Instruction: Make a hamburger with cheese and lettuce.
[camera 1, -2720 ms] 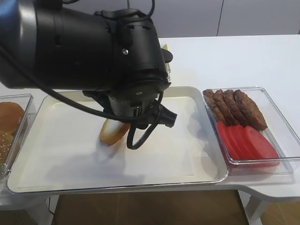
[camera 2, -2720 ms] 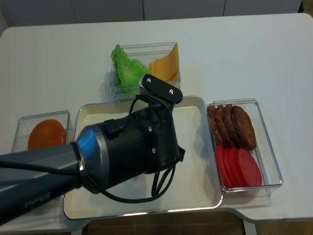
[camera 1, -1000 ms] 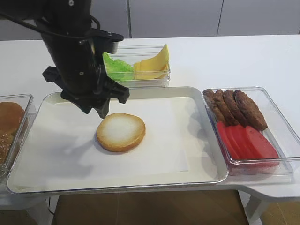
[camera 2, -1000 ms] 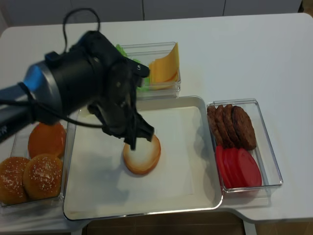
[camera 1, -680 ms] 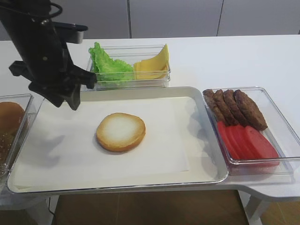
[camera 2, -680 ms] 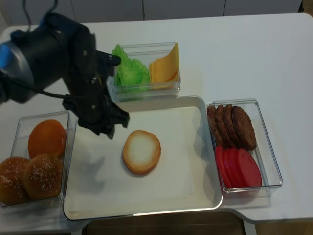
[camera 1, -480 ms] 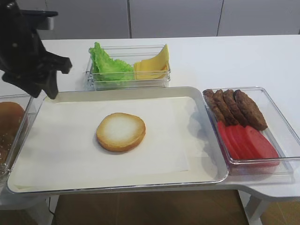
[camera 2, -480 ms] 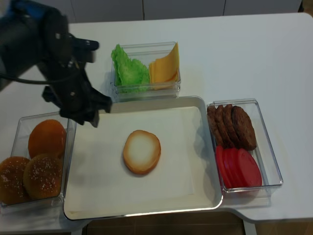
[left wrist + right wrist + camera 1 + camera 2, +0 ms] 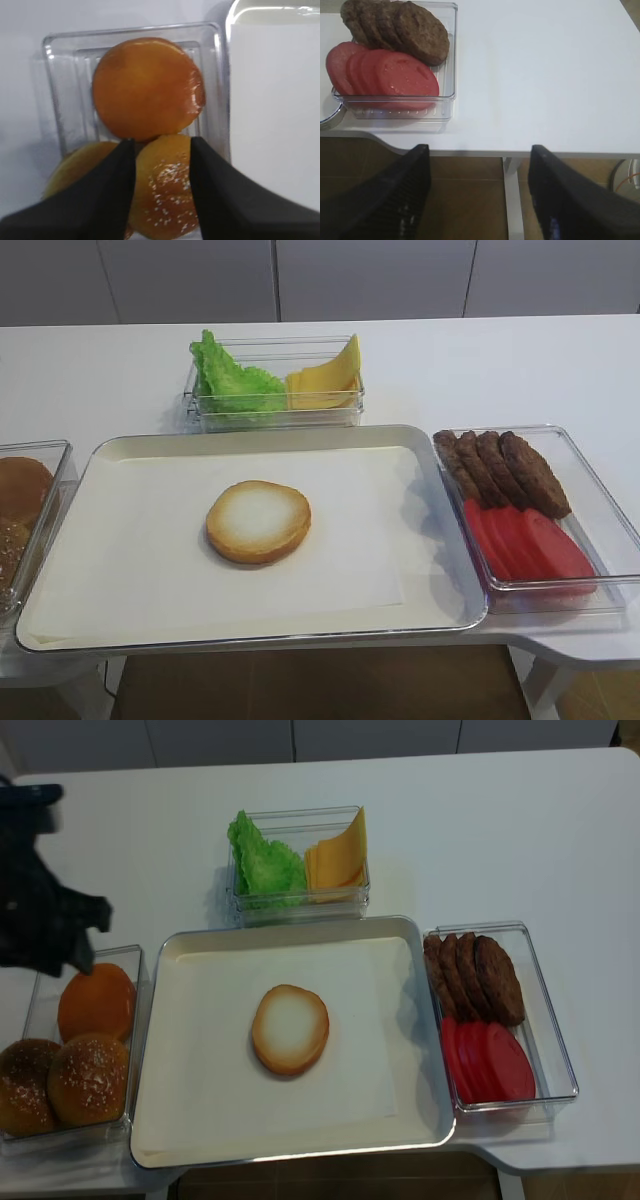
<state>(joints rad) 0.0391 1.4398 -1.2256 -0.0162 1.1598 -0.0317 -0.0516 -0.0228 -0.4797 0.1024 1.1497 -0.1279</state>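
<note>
Only the first layer of the hamburger (image 9: pixel 258 521) is in place — a single bun half lying cut face up near the middle of the paper-lined tray (image 9: pixel 430 615), with nothing on it yet. Judging from that, the build is at its very start: cheese and lettuce are yet to be laid on, and a top bun to close it. The cheese (image 9: pixel 325 380) sits as a small stack of pale yellow slices, leaning against the right end of a clear box (image 9: pixel 296 900) just behind the tray, and the lettuce (image 9: pixel 228 377) fills the left end of that same box, the two touching or nearly so. To the right of the tray a second clear box (image 9: pixel 590 490) holds dark brown patties (image 9: pixel 505 472) at the far end and overlapping red tomato slices (image 9: pixel 525 545) at the near end. At the left, a third box (image 9: pixel 55 90) holds whole buns (image 9: pixel 147 87) (one smooth, the others seeded). The left hand (image 9: pixel 160 192) hovers over that bun box with its fingers apart and nothing between them — no contact that I can make out. The right hand (image 9: pixel 477 200) hangs past the table (image 9: pixel 545 75) edge, beside the patty box, fingers wide apart and empty.
</note>
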